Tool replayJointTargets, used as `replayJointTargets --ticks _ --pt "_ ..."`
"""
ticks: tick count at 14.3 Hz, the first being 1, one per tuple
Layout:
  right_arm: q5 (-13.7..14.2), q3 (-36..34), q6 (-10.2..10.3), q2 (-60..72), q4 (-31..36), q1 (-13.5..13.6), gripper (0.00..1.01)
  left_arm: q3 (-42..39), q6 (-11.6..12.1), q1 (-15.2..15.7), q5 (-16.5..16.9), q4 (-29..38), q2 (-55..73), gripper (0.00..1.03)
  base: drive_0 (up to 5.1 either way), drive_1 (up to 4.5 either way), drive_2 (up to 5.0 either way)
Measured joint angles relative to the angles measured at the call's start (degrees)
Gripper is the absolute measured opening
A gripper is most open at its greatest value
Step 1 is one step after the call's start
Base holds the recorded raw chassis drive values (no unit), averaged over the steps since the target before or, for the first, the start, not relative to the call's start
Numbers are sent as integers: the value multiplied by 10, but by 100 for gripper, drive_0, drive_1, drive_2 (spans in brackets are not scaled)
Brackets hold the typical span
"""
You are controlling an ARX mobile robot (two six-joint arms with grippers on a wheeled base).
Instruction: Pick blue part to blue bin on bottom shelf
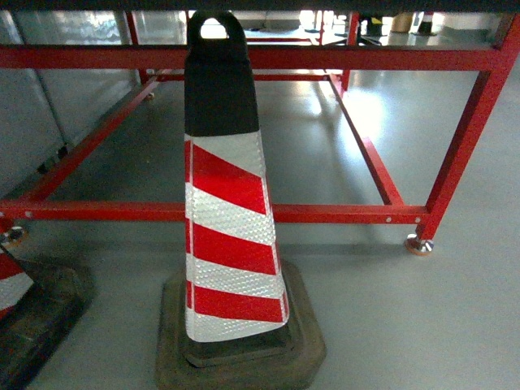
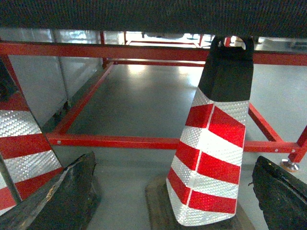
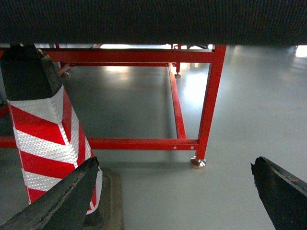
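A red-and-white striped traffic cone [image 1: 231, 236] with a black top and handle loop stands upright on a dark rubber base [image 1: 244, 349] on the grey floor [image 1: 455, 325], in the middle of the head view. Just behind it runs a red steel frame [image 1: 341, 214], with a low rail crossing behind the cone, a higher rail across the top and a corner post on a round foot [image 1: 419, 244] at the right. A 2nd cone [image 1: 12, 284], partly cut off, sits at the lower left edge on its own dark base.

The left wrist view shows the left gripper [image 2: 172, 201] with its 2 dark fingertips [image 2: 62, 201] far apart at the bottom corners; the jaws stand wide and hold nothing. The striped cone rises between them, closer to the right finger, and a 2nd striped cone shows at the left edge.

The right wrist view shows the right gripper [image 3: 177, 196] the same way, its fingertips [image 3: 62, 201] well apart, jaws wide and holding nothing. The cone stands at the left behind the left finger, and the frame's corner post and foot stand near the centre.

A dark panel covers the top of both wrist views. The blue part, the blue bin and the bottom shelf are not in any view, so I cannot tell where they are.
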Motion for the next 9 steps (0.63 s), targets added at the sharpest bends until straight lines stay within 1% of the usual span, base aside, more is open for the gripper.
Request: replayJointTargets --ticks 9 --pt "1 0 0 0 0 0 98 0 0 0 0 1 0 98 0 0 0"
